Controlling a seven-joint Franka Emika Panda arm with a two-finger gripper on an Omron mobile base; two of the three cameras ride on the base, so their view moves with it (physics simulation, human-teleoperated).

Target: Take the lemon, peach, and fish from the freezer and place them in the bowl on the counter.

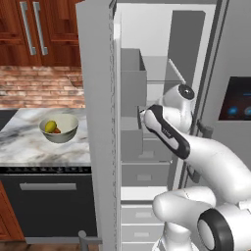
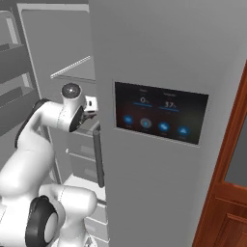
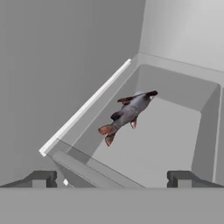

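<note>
With its two dark fingers spread wide and empty, the gripper (image 3: 112,178) hovers just short of the slim grey, red-finned fish (image 3: 128,113) lying ahead on a clear freezer shelf (image 3: 175,144).

The fish (image 3: 128,113) is lying on a clear freezer (image 1: 98,122) shelf (image 3: 175,144), at twelve o'clock from the gripper (image 3: 111,179). The bowl (image 1: 59,128) is sitting on the counter (image 1: 29,147), at nine o'clock from the freezer, holding the lemon (image 1: 50,126) and peach (image 1: 57,131).
</note>
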